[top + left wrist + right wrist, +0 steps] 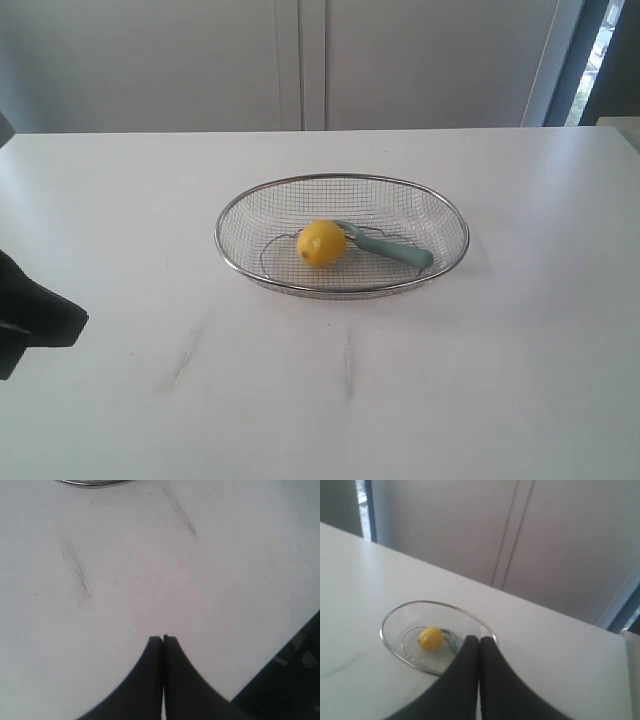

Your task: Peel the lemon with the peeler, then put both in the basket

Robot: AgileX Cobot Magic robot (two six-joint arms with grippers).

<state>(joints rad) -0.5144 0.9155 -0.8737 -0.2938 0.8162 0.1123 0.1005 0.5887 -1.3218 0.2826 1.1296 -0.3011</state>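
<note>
We see the lemon and peeler lying side by side in the basket. Our left gripper and right gripper, both pressed together, holding nothing, hang well apart from it.

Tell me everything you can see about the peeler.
The peeler has a thick teal-green handle, plastic-looking, and a curved head beside the lemon, seemingly touching it. It lies flat on the mesh floor of the basket, handle slanting toward the rim. The blade is too small to judge. Nothing grips it.
</note>
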